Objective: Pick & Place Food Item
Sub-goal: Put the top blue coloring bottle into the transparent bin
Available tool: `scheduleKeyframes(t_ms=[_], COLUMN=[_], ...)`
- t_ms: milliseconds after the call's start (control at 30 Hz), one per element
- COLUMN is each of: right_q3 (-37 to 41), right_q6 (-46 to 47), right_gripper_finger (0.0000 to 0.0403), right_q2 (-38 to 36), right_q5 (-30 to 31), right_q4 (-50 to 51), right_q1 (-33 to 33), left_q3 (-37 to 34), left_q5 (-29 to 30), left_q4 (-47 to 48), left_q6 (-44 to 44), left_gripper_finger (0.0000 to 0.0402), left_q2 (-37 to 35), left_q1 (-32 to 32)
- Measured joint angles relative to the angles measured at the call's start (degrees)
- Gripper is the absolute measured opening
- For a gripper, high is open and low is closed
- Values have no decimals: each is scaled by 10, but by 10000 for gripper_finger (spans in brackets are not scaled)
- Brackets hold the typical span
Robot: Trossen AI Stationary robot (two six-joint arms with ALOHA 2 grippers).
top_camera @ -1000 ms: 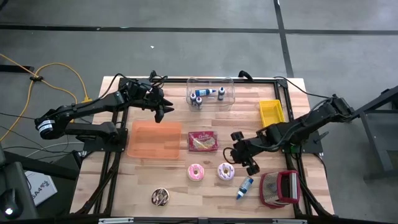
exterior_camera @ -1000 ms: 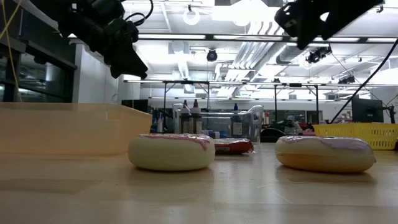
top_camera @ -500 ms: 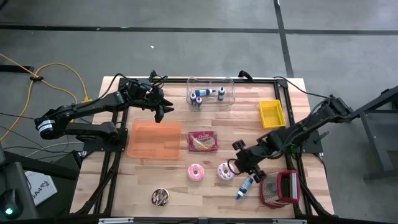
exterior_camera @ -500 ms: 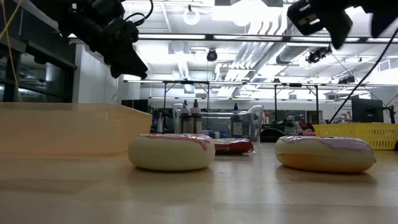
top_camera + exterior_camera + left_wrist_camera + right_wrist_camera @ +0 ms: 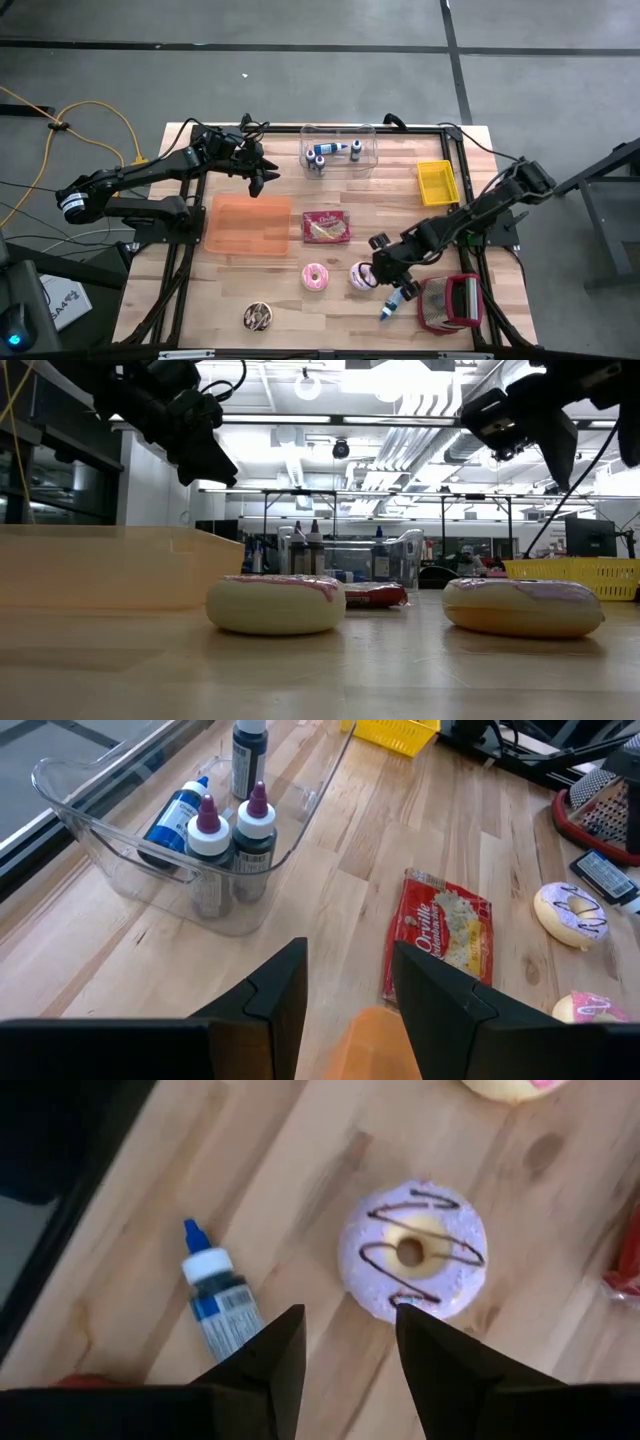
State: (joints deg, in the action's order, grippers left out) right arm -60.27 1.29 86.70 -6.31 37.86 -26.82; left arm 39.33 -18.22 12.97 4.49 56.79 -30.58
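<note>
Wooden tabletop (image 5: 250, 290): red popcorn bag (image 5: 440, 935), only "ville" readable; right gripper (image 5: 348, 1342) fingers parted, empty, above nearby purple-iced doughnut (image 5: 413, 1252); left gripper (image 5: 346, 980) also parted, empty.

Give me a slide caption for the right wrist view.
Right tool, open, hovers over the purple-frosted donut, a blue-capped bottle lying beside it.

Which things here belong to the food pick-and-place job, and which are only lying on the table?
Job:
right gripper, open above the purple donut
pink donut
orange tray

Lying about:
left gripper
popcorn bag
clear bin of bottles
blue bottle
yellow bin
grater
</note>
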Motion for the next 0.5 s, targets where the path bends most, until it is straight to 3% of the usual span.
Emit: scheduleKeyframes(t_ms=[300,500], right_q3=[-40,-91], right_q6=[12,-2], right_gripper_finger=[144,144], right_q2=[0,0], right_q5=[4,57], right_q4=[-11,-8], right_q1=[-20,-40], left_q3=[0,0], left_q5=[0,0], left_q4=[0,-2], left_q6=[0,0], left_gripper_finger=[141,141], left_q2=[0,0], left_q1=[0,0])
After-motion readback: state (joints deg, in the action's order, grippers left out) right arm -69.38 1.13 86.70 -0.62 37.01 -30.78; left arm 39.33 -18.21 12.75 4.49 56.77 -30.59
